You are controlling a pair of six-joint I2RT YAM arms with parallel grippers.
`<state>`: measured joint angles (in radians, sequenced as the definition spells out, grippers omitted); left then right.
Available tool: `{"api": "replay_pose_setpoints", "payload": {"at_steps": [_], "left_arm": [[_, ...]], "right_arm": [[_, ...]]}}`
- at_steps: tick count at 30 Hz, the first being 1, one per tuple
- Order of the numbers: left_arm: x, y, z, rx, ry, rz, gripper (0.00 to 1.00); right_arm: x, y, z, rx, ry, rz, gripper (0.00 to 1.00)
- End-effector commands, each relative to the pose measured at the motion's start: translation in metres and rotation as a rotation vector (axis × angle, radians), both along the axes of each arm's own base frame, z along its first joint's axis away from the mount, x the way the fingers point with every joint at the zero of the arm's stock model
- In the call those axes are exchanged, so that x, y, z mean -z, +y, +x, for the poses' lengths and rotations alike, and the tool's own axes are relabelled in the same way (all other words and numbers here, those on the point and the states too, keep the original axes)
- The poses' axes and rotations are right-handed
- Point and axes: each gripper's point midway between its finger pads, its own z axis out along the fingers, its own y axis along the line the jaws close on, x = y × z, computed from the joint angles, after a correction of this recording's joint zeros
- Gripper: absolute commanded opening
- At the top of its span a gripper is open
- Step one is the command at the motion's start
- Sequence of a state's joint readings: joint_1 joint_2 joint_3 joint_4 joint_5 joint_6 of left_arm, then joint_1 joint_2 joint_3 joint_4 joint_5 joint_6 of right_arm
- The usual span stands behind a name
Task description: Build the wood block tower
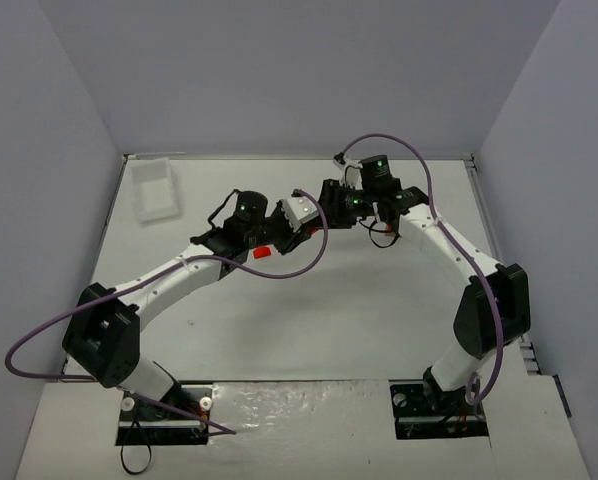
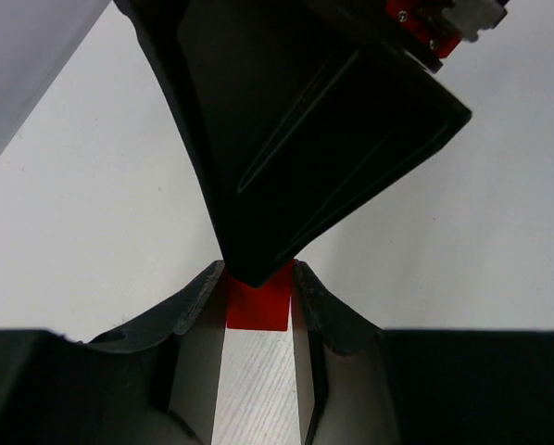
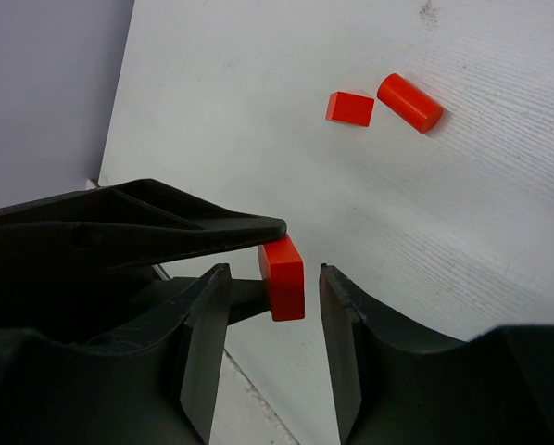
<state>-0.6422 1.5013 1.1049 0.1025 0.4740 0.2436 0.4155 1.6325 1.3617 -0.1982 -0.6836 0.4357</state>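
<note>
The left gripper (image 2: 258,278) is clamped on a small red block (image 3: 283,276), holding it over the desk (image 3: 499,232). The right gripper (image 3: 275,278) straddles that block, its jaws apart with a gap on each side. A red cylinder (image 3: 409,102) and a red wedge-like piece (image 3: 350,108) lie just beside each other on the desk beyond

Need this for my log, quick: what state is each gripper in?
Left gripper: closed on a red block.
Right gripper: open, jaws either side of that block, gaps showing.
</note>
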Motion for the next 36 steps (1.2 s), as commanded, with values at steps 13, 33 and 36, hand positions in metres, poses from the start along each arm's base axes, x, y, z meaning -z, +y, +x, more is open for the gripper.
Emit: {"api": "replay_pose_setpoints", "payload": {"at_steps": [13,33,36], "left_arm": [[-0.034,-0.006,0.009,-0.042,-0.073,-0.093,0.5],[0.006,0.161,-0.011,-0.716,0.155,-0.09,0.91],[0.014,0.172,-0.014,-0.75,0.174,-0.088,0.91]], "right_arm": [[-0.033,-0.019,0.021,0.101,-0.166,-0.037,0.0],[-0.011,-0.256,0.078,0.726,-0.196,-0.72,0.0],[0.005,-0.272,0.082,0.735,-0.153,-0.746,0.0]]}}
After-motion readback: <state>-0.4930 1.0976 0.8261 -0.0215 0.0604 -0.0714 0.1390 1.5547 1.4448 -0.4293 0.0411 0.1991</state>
